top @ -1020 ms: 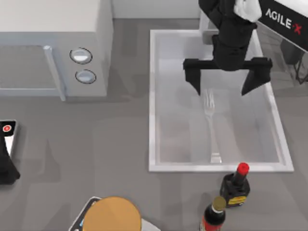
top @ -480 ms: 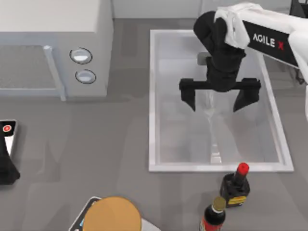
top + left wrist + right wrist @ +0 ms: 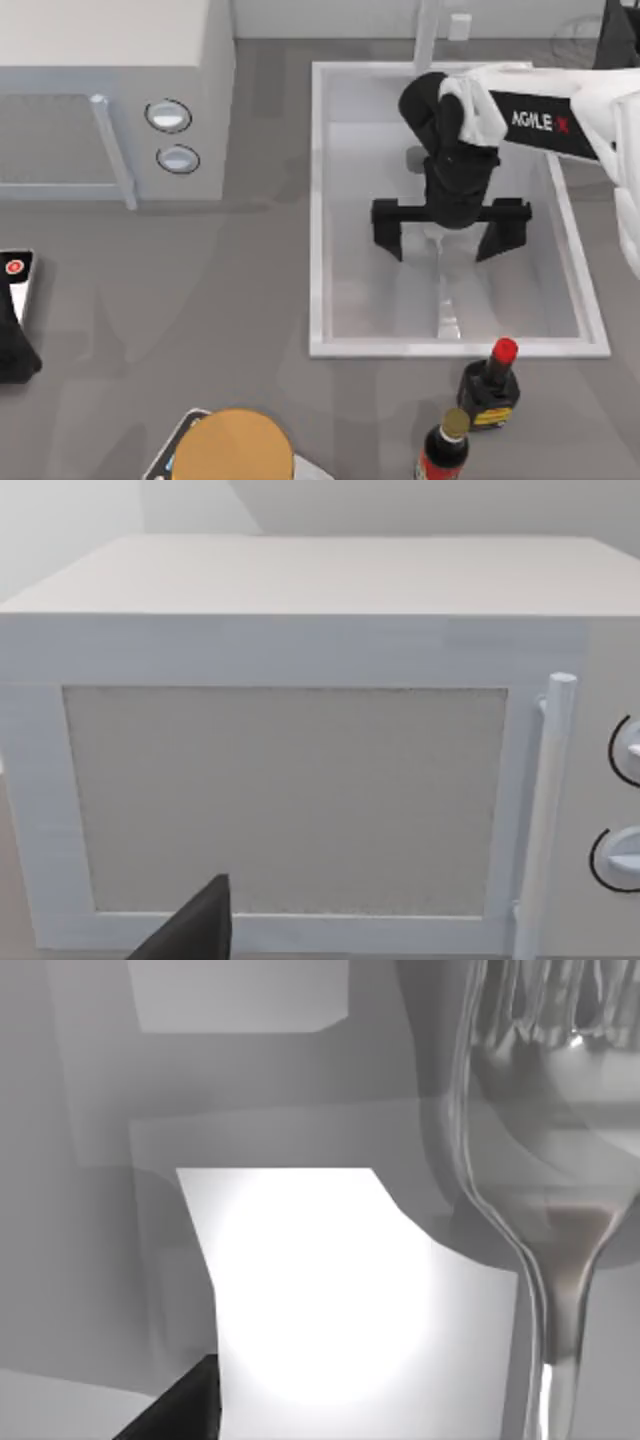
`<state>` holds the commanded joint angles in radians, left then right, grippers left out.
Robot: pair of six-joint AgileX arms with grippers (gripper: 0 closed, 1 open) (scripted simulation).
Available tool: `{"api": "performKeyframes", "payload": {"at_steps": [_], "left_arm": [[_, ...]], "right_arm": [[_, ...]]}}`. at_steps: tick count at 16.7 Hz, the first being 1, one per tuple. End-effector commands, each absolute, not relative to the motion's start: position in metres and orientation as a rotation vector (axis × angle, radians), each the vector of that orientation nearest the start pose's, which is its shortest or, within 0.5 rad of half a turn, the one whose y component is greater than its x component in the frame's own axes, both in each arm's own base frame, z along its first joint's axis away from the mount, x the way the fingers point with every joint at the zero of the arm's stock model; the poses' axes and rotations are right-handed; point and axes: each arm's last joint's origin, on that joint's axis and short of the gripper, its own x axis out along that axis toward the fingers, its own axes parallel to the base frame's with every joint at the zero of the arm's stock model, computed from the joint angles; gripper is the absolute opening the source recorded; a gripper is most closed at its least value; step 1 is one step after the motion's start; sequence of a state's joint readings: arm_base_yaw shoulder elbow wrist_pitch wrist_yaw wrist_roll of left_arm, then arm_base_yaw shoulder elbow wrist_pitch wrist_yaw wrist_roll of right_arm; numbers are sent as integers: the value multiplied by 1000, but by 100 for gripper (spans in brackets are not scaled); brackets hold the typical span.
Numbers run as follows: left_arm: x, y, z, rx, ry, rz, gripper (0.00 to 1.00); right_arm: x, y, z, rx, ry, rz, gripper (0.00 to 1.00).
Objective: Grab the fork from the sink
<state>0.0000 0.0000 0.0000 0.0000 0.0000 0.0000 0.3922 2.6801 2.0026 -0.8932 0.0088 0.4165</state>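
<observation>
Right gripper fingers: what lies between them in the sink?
In the top view, the fork lies lengthwise in the sink, its tine end between the open fingers of the right gripper.

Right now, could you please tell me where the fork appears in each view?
Top view: the fork lies in the sink, its tines under the open right pincer.
Left wrist view: not in it; it faces the microwave.
Right wrist view: fork seen close.
Shared landmark: the sink's pale bottom.

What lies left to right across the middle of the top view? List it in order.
Microwave handle → microwave knobs → sink rim → right gripper, open over the fork.
</observation>
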Motion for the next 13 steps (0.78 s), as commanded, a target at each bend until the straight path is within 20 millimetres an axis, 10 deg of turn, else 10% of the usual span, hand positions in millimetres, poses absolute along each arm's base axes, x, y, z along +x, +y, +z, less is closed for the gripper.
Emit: {"api": "performKeyframes", "payload": {"at_steps": [2, 13], "left_arm": [[106, -1, 160, 0, 0, 0, 100], [106, -1, 160, 0, 0, 0, 100]], "right_arm": [[451, 193, 11, 8, 1571, -8, 100], [451, 193, 11, 8, 1571, -8, 17]]}}
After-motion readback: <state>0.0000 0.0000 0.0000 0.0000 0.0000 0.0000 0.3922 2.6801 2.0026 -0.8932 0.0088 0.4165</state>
